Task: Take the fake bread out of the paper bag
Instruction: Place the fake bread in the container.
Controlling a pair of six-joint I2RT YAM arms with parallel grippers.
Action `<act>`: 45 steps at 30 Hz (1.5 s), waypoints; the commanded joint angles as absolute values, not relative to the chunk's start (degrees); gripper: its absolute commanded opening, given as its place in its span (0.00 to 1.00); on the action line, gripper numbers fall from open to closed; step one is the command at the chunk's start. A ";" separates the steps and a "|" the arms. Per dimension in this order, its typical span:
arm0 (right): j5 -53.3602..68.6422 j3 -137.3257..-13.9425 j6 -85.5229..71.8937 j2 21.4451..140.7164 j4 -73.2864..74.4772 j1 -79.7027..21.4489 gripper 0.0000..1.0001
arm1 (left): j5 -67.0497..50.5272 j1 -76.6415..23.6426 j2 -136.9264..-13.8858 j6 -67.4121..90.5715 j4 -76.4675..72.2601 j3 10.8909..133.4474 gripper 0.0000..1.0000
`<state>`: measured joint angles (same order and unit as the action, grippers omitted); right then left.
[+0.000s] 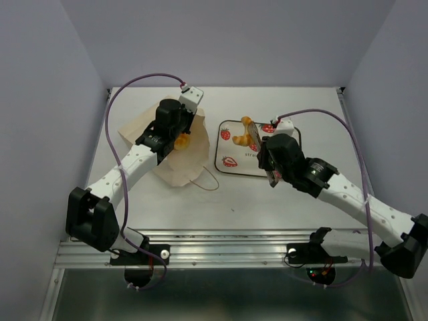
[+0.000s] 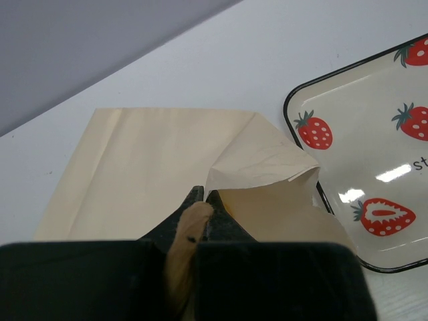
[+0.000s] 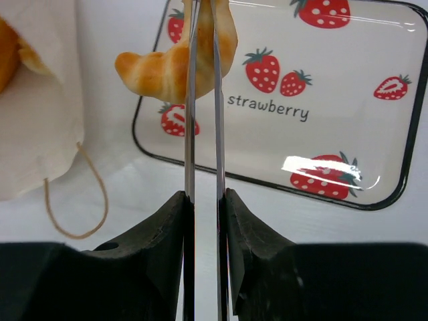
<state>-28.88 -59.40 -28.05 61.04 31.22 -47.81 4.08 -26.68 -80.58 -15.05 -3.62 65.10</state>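
Observation:
The paper bag lies flat on the table, its mouth toward the tray. My left gripper is shut on one of its brown cord handles at the mouth, as the left wrist view shows. One golden bread piece shows in the bag's mouth and at the left edge of the right wrist view. My right gripper is shut on metal tongs. The tongs pinch a croissant-like bread above the tray, also seen from the top camera.
A strawberry-print tray with a black rim sits right of the bag, also in the wrist views. The bag's other brown cord handle loops out on the table toward the front.

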 commanded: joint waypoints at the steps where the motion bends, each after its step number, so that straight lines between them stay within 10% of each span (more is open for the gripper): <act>1: -26.39 -62.22 -25.49 68.70 25.32 -40.36 0.29 | 4.31 -27.07 -79.01 -14.15 -6.50 65.39 0.00; 22: -15.99 -73.04 -22.76 95.00 20.04 -34.89 0.37 | 5.27 -27.16 -78.93 -14.06 -6.77 63.99 0.00; 30: -15.82 -73.74 -23.03 94.66 20.48 -34.89 0.59 | 5.10 -27.16 -78.31 -14.15 -6.77 63.63 0.00; 45: -13.02 -70.49 -21.36 82.82 20.57 -34.89 0.61 | 4.66 -27.16 -78.05 -13.62 -6.86 63.63 0.00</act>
<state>-14.94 -71.29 -22.63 90.28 22.31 -35.22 4.12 -26.94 -80.58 -14.46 -3.66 64.18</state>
